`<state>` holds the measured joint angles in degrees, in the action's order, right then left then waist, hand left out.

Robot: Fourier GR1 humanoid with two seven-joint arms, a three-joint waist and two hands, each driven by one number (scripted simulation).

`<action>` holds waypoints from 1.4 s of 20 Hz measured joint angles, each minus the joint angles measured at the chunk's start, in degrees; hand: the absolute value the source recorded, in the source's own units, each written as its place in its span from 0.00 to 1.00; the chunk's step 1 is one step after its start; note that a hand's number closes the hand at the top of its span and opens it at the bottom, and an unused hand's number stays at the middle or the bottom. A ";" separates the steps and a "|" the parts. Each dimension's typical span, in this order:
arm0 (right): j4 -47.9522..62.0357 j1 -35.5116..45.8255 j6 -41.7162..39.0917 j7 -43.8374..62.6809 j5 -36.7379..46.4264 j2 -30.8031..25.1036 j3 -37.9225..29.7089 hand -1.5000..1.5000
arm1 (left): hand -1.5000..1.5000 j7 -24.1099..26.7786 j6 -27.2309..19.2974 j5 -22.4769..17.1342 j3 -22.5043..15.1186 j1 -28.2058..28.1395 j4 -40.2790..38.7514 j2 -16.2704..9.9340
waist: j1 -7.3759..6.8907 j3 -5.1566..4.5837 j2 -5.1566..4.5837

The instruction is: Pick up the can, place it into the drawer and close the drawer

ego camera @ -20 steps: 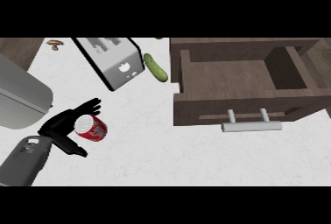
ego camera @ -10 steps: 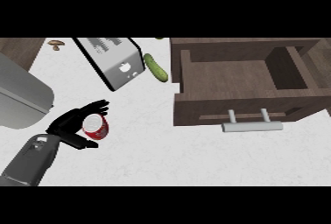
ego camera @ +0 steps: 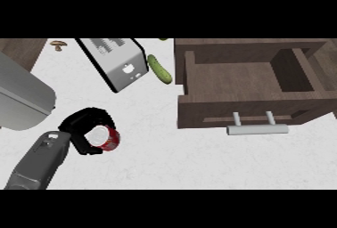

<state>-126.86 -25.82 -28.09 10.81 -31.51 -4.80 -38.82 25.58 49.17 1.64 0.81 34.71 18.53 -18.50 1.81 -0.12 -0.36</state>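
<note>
Wooden drawer [ego camera: 245, 84] open, bare inside — left hand [ego camera: 82, 127] curled round red can [ego camera: 105, 138].

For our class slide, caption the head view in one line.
Left robot hand curled round the red can, open drawer waiting at right.

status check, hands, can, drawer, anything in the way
Left hand curled round the red can, at counter left. Right hand out of view. Drawer open, nothing inside. Cucumber beside the drawer's left wall, off the direct path.
</note>
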 measured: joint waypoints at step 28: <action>-5.11 -3.70 1.52 2.13 -0.87 4.02 -1.41 0.00 | 1.00 -17.05 -50.48 -17.46 6.52 -4.01 42.55 17.94 | -2.73 0.21 1.10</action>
<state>-131.97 -29.52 -26.57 12.93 -32.38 -0.77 -40.23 8.53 -1.31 -15.82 7.33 30.70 61.07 -0.55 -0.93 0.09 0.74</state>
